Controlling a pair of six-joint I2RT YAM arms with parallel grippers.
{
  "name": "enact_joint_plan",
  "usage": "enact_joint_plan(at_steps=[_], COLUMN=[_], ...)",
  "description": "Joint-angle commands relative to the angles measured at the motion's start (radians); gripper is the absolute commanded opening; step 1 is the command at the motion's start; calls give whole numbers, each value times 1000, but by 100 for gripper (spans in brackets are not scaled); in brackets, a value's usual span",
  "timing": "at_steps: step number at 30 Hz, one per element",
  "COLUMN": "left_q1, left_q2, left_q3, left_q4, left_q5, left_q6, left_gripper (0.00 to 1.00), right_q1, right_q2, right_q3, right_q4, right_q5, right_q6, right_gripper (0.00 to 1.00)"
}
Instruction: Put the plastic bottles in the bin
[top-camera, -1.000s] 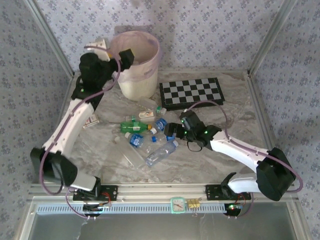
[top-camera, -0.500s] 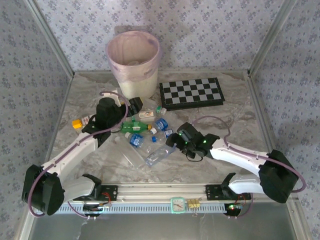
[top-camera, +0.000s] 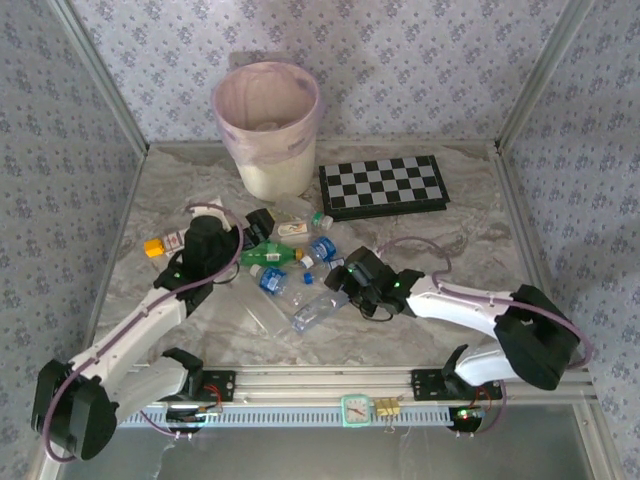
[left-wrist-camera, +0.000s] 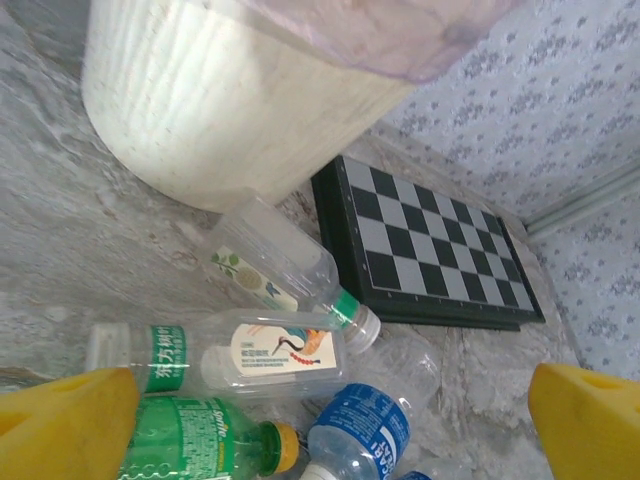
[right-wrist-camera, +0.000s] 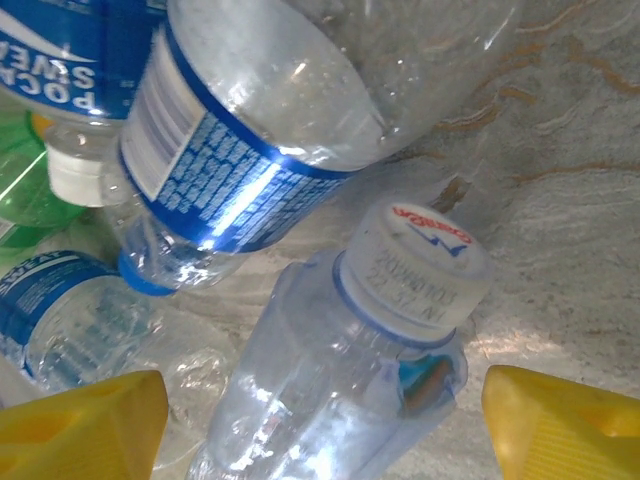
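Plastic bottles (top-camera: 295, 270) lay heaped in the middle of the table (top-camera: 470, 215), between the two arms and reaching up to the foot of the bin. The marble was bare to the right and along the near edge, while walls closed in at the left, right and back.

The bin (top-camera: 272, 175) stood at the far edge, mouth open and taller than all else, so a carried bottle would probably have to rise above the rim before crossing. The chessboard (top-camera: 383, 186) lay just beside the bin on the right, so the front and left looked the freer approach.

The left gripper (left-wrist-camera: 325, 425) hung over the heap's far side with fingers wide apart and empty, a green bottle (left-wrist-camera: 195, 440) by one tip. The right gripper (right-wrist-camera: 320, 425) was spread on either side of a clear bottle (right-wrist-camera: 330, 380) without pressing it. A gentle squeeze below the white cap (right-wrist-camera: 415, 265) seemed wise, since thin walls buckle. So did a straight lift, because other bottles lay against it.
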Motion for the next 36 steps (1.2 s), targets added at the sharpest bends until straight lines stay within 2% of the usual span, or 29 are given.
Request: enact_joint_plan(at_steps=[1, 10, 20, 26, 36], left_q1=[-5, -3, -3, -3, -3], left_q2=[-56, -90, -65, -20, 112], left_q3=[-17, -60, -63, -30, 61], left_q4=[-28, -47, -47, -7, 56], left_q5=[-82, -156, -141, -23, 270], left_q6=[13, -13, -24, 48, 157], left_gripper=[100, 100, 100, 100, 100], right_q1=[-5, -14, -17, -20, -36], right_q2=[38, 136, 149, 104, -27], right_q3=[-5, 16, -4, 4, 99], right_q4=[24, 66, 103, 102, -30], right_q5=[-10, -15, 28, 76, 131], right_q6=[42, 84, 104, 12, -308], right_gripper=[82, 77, 57, 51, 47])
